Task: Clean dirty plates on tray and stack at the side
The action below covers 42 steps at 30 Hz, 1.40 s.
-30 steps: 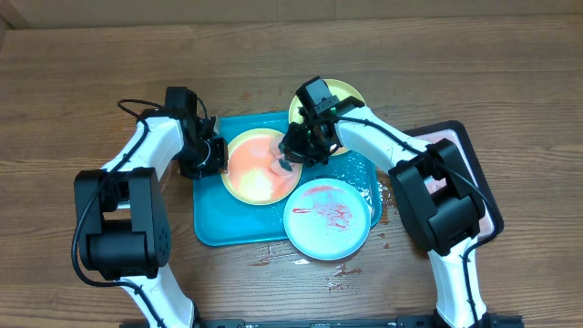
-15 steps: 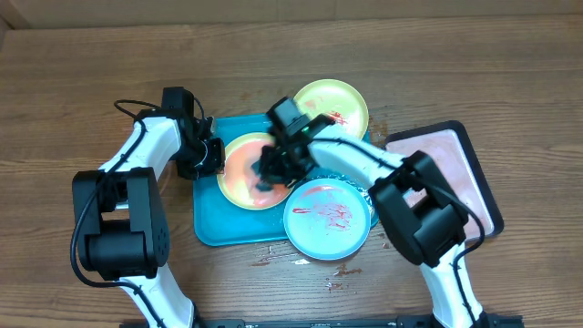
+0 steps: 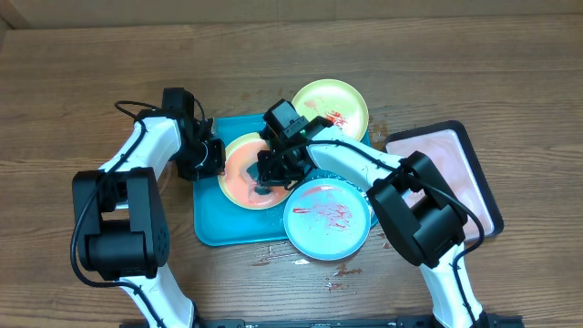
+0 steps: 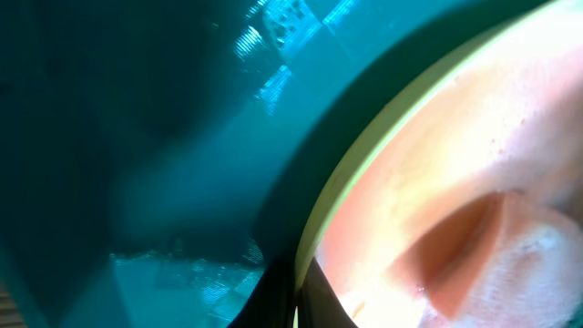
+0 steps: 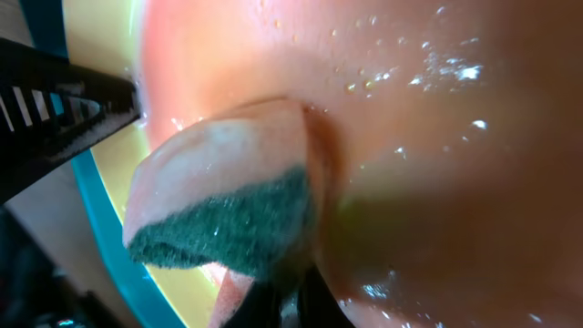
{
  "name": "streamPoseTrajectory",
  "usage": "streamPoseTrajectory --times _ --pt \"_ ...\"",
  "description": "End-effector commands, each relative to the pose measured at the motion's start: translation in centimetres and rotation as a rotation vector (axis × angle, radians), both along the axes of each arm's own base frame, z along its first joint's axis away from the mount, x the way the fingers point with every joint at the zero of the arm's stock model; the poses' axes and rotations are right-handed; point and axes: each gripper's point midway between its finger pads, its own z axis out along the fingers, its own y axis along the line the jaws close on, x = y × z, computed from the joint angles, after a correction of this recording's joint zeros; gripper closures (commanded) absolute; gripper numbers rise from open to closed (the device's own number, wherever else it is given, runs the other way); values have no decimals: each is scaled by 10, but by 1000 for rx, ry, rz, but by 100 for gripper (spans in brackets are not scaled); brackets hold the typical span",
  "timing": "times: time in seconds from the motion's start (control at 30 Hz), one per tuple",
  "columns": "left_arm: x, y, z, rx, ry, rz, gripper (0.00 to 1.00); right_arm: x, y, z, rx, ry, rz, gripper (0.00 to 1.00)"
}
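— Wood table point(image 3: 91, 73) fills the top view. What sits on it?

— A big blue tray point(image 3: 208, 232), in the middle of the frame. Its long side runs left to right. A smaller pink tray point(image 3: 451, 173) sits at the right.

— Where are the plates?

— One yellow-green plate point(image 3: 239, 182) lies on the left part of the tray, all orange with sauce. The blue plate point(image 3: 328, 214) is at the tray's lower right and hangs over the rim. The other yellow-green plate point(image 3: 332, 100) is at the upper right, partly off the tray.

— Which way do they point?

— They are round, so they have no long side. All three lie flat, face up.

— What are the grippers doing?

— The left gripper point(image 3: 217, 159) is pressed together on the left rim of the orange plate. I think it holds the plate so it can't slide. The right gripper point(image 3: 271, 175) pinches a sponge point(image 5: 223, 205), green side out, and the sponge touches the wet plate.

— So which step is this?

— Scrubbing, I think, and it looks like the first plate. Nothing is stacked at the side yet.

— What comes next?

— Probably more rubbing, until the orange is gone. Then the plate has to be lifted off the tray and set down beside it. The rim looks wet and slippery, so the pinch must be firm.
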Motion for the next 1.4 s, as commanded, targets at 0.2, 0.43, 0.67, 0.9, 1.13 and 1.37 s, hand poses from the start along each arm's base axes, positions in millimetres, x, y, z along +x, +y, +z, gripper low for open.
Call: streamPoseTrajectory --times 0.2,0.43,0.67,0.9,1.13,1.37 --pt "-7 -1 -11 7 40 18 93 54 -45 95 -200 -370 -13 96" --pt "-7 -1 -11 7 46 37 96 61 -66 155 -244 -516 -45 96" --pt "-7 -1 -11 7 47 45 96 51 -138 178 -524 -556 -173 96" --pt "-7 -1 -11 10 38 17 96 32 -171 172 -630 -450 -224 96" --pt "-6 -1 -11 9 37 19 96 35 -199 170 -662 -384 -347 96" --pt "-3 0 -8 11 31 48 96 36 -289 166 -784 -215 -602 96"
